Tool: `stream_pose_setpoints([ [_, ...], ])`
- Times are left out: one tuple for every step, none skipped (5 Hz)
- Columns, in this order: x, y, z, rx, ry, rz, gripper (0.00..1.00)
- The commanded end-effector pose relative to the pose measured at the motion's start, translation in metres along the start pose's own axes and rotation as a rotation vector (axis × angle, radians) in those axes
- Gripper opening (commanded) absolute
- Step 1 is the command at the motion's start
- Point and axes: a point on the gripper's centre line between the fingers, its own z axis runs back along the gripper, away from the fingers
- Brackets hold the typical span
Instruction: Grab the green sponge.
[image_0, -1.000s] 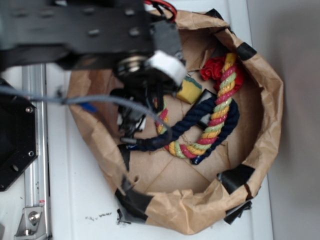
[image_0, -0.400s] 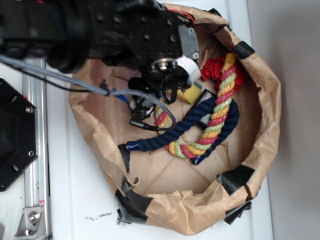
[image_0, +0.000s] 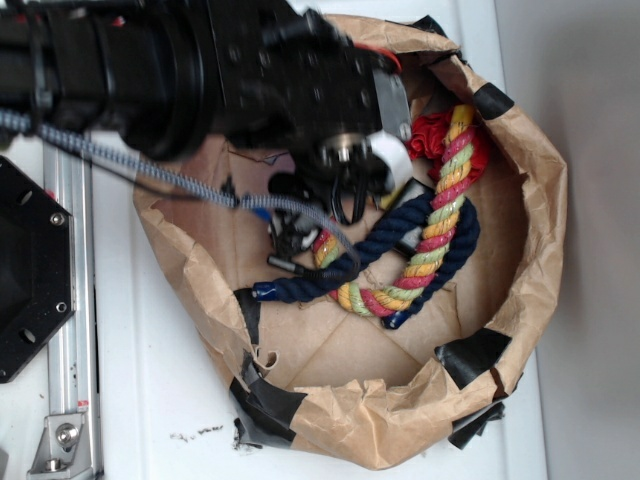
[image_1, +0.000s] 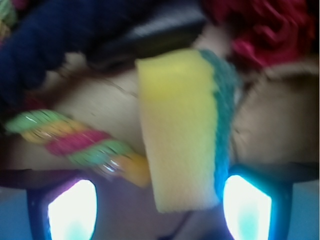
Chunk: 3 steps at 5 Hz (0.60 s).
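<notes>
Green sponge (image_1: 182, 130) seen close in wrist view: yellow foam block with thin green scouring layer along right edge, standing between two glowing fingertips (image_1: 72, 210) of claw (image_1: 160, 212), which are spread apart, one on each side of block's lower end; contact with either pad not clear through blur. Sponge resting on brown paper floor, with dark blue rope (image_1: 55, 45) at upper left, multicoloured braided rope (image_1: 75, 142) at left, end just beside sponge's lower left corner, and red fabric (image_1: 265, 30) at upper right. Exterior view: black arm (image_0: 180, 70) reaching from upper left over crumpled brown paper nest (image_0: 530, 240) patched with black tape (image_0: 470, 355), set on white desk (image_0: 150, 400); claw lowered into upper middle of nest, hiding sponge almost entirely. Braided rope (image_0: 440, 215) and blue rope (image_0: 320, 280) looped together in centre of nest; red fabric (image_0: 430, 135) near upper right wall.
</notes>
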Motion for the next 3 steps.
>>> stream_pose_setpoints([
  [0.0295,0.0049,-0.0066,0.038,-0.011,-0.007,0.00],
  [0.0263,0.0031,-0.0064,0.048,-0.011,0.007,0.00],
  [0.0242,0.0031,-0.0080,0.053,-0.003,0.010,0.00],
])
